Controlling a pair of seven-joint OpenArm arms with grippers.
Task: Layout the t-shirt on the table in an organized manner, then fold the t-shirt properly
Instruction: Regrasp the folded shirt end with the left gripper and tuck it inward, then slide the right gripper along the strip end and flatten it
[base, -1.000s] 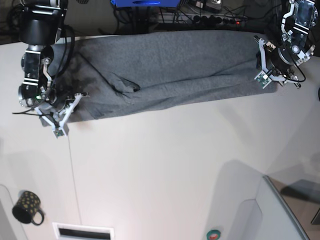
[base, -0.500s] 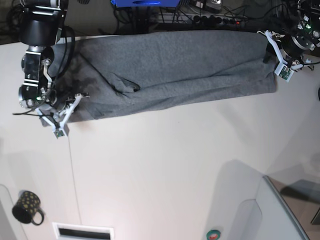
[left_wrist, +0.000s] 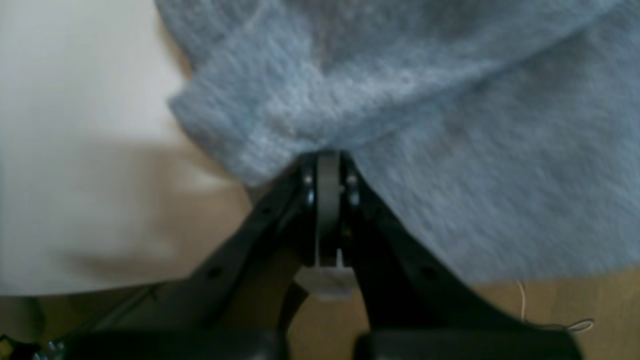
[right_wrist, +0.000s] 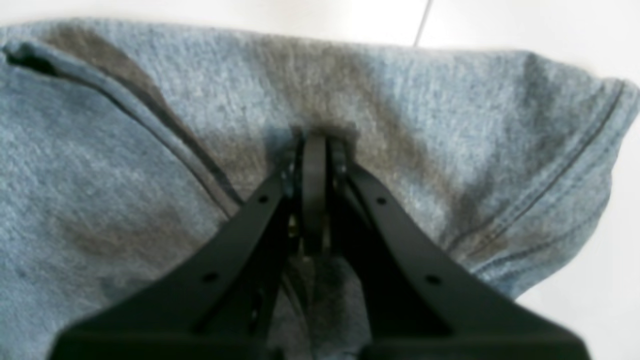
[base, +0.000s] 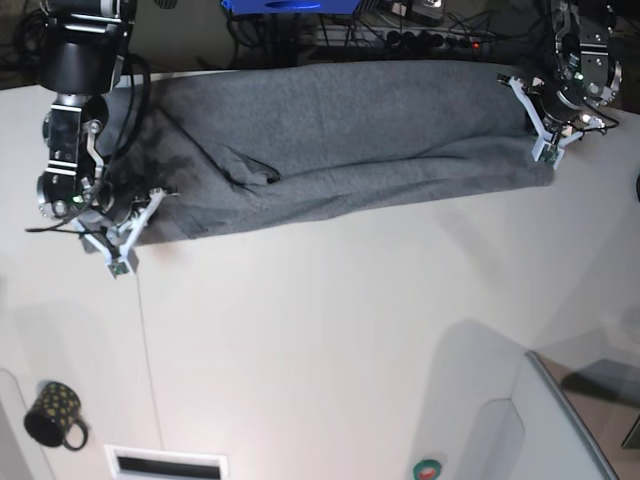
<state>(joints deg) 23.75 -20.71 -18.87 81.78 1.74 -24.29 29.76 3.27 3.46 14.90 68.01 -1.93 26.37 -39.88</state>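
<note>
The heather-grey t-shirt lies as a long, creased band across the back of the white table. At the shirt's right end my left gripper is shut on the cloth. In the left wrist view its jaws pinch a folded hem of the t-shirt at the table's edge. My right gripper holds the shirt's left front corner. Seen from the right wrist, those jaws are shut on the t-shirt beside a stitched hem.
A dark dotted mug stands at the front left, beside a white slotted piece. A raised white panel fills the front right corner, with a small round object beside it. Cables run behind the table.
My left gripper was open, swung out past the shirt's right end, then came back and shut on the cloth there. The right gripper kept its hold and place.
</note>
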